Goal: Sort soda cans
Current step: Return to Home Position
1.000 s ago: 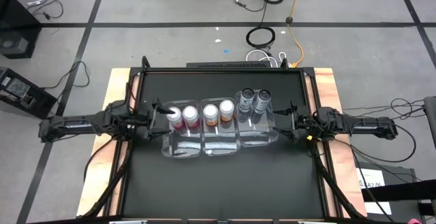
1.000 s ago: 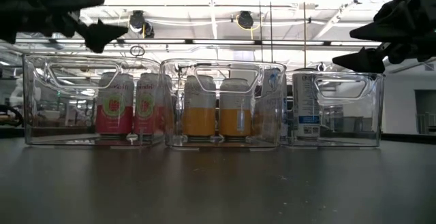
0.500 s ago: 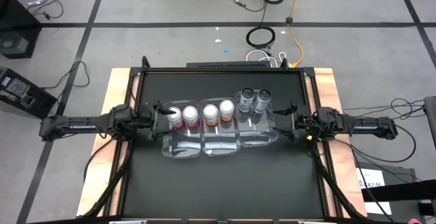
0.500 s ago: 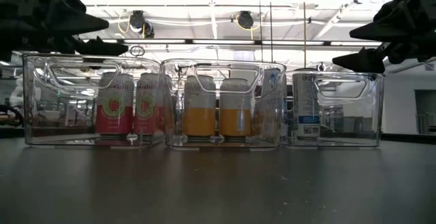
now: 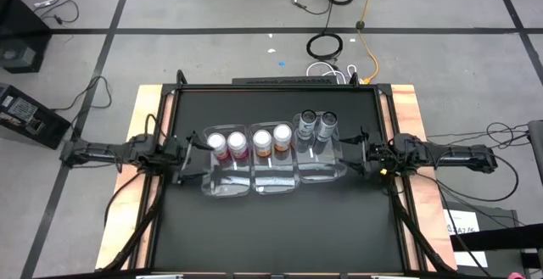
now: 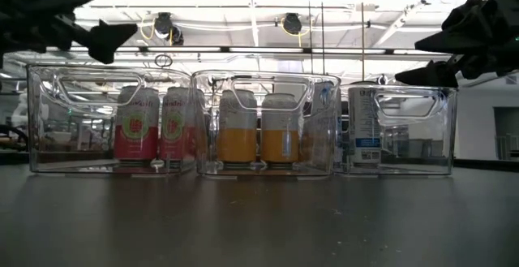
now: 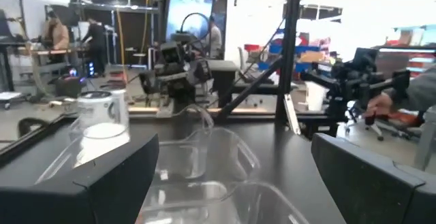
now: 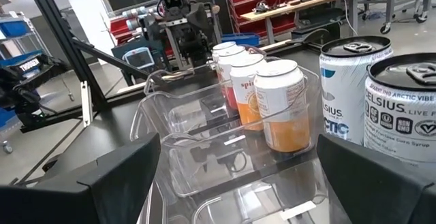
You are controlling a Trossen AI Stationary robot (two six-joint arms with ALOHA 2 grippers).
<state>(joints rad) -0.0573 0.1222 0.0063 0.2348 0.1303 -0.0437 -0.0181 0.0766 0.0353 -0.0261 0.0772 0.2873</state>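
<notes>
Three clear bins stand side by side mid-table. Each holds two upright cans on its floor, toward its far end. The pink cans [image 5: 227, 145] [image 6: 154, 127] are in the left bin [image 5: 222, 183]. The orange cans [image 5: 271, 140] [image 6: 258, 131] [image 8: 281, 105] are in the middle bin [image 5: 273, 182]. The grey cans [image 5: 316, 125] [image 8: 381, 94] are in the right bin [image 5: 323, 170]. My left gripper [image 5: 193, 147] [image 7: 235, 163] is open, left of the pink cans and above bin height. My right gripper [image 5: 361, 150] [image 8: 238, 163] is open, just right of the right bin.
Bare black tabletop lies in front of the bins [image 5: 271, 228] and behind them [image 5: 271, 105]. Wooden side rails [image 5: 144, 126] border the table. Beyond it there are floor cables, other robot stations and people at benches.
My left gripper has drawn back from above the nearest pink can toward the table's left edge, staying above bin height. The cans and bins have stayed in place, and my right arm has kept still.
</notes>
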